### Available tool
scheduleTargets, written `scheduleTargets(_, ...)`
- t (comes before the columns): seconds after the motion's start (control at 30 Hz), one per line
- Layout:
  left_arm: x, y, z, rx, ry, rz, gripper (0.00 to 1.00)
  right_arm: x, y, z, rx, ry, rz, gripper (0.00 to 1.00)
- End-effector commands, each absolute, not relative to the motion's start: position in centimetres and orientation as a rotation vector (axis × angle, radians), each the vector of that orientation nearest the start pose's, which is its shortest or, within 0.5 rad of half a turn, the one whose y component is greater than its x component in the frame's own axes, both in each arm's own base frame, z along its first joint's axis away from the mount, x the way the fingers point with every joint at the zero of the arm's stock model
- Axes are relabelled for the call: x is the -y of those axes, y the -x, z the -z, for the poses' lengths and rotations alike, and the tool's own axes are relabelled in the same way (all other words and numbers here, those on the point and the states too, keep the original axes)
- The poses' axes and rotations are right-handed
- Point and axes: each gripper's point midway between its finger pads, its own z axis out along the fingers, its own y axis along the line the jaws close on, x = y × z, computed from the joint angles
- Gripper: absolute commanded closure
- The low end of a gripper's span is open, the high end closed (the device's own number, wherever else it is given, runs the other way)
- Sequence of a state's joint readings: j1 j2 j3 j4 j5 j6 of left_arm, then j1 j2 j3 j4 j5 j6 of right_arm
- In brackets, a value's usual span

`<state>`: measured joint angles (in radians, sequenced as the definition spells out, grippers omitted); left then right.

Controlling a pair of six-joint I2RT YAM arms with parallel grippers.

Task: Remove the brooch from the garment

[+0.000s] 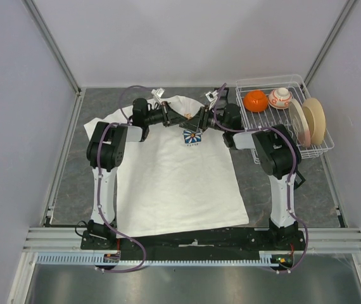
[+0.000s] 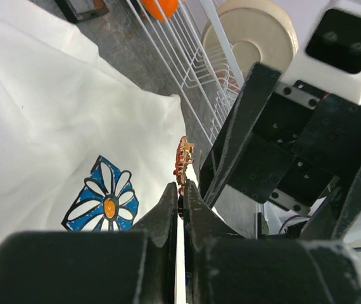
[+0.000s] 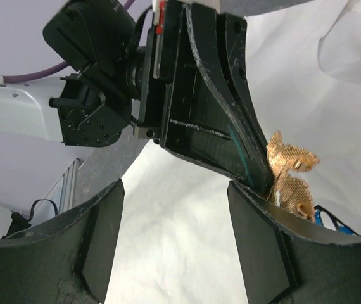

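Note:
The white T-shirt (image 1: 168,183) lies flat on the table, its blue-and-white flower print (image 1: 193,136) on the chest. Both grippers meet just above the print. My left gripper (image 1: 189,119) is shut on the lower edge of the gold-and-red brooch (image 2: 183,159), which is held in the air above the cloth near the print (image 2: 104,201). In the left wrist view its jaws (image 2: 181,190) are almost together. My right gripper (image 3: 173,187) is open and empty over bare white cloth, close against the left fingers (image 3: 231,126). The brooch (image 3: 291,174) sits just past its right finger.
A white wire rack (image 1: 282,81) stands at the back right, holding an orange bowl (image 1: 255,101), a white-and-orange bowl (image 1: 280,97) and cream discs (image 1: 312,120). The rack (image 2: 193,57) is well to the right of the brooch. Grey tabletop (image 1: 66,164) surrounds the shirt.

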<state>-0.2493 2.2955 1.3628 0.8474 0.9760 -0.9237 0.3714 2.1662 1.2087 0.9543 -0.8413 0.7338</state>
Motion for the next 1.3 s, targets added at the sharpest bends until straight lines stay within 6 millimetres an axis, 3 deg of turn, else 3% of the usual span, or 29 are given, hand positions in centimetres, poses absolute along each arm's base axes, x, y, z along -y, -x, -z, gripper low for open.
scheduleTargets(0.0, 30.2, -46.5, -10.9, -1.942, -0.324, 1.695, 0.98, -32.2, -44.8, -18.2, -1.616, 0.515, -1.39, 0.26)
scheduleTargets(0.27, 31.4, -45.5, -10.9, -1.959, -0.393, 1.755, 0.98, -30.9, -47.0, -18.9, -1.637, 0.497, -1.28, 0.25)
scheduleTargets(0.37, 31.6, -45.4, -11.0, -1.956, -0.395, 1.77, 0.98, -30.4, -46.8, -19.5, -1.63, 0.478, -1.245, 0.24)
scheduleTargets(0.57, 31.5, -45.5, -11.2, -1.945, -0.391, 1.761, 0.98, -26.2, -48.0, -18.7, -1.726, 0.292, -1.004, 0.18)
scheduleTargets(0.67, 31.4, -45.2, -11.9, -1.902, -0.415, 1.753, 0.98, -24.8, -47.8, -17.4, -1.765, 0.243, -1.029, 0.17)
scheduleTargets(0.73, 31.2, -45.4, -12.9, -1.861, -0.422, 1.728, 0.98, -25.1, -47.6, -16.6, -1.762, 0.258, -1.087, 0.19)
scheduleTargets(0.87, 31.0, -45.6, -12.8, -1.854, -0.397, 1.688, 0.98, -26.7, -46.4, -16.7, -1.707, 0.306, -1.249, 0.24)
scheduleTargets(1.13, 30.0, -46.0, -13.8, -1.802, -0.332, 1.651, 0.98, -27.2, -46.6, -15.2, -1.713, 0.298, -1.293, 0.34)
scheduleTargets(1.27, 29.3, -46.2, -14.0, -1.785, -0.3, 1.619, 0.98, -28.8, -46.5, -14.4, -1.739, 0.333, -1.304, 0.34)
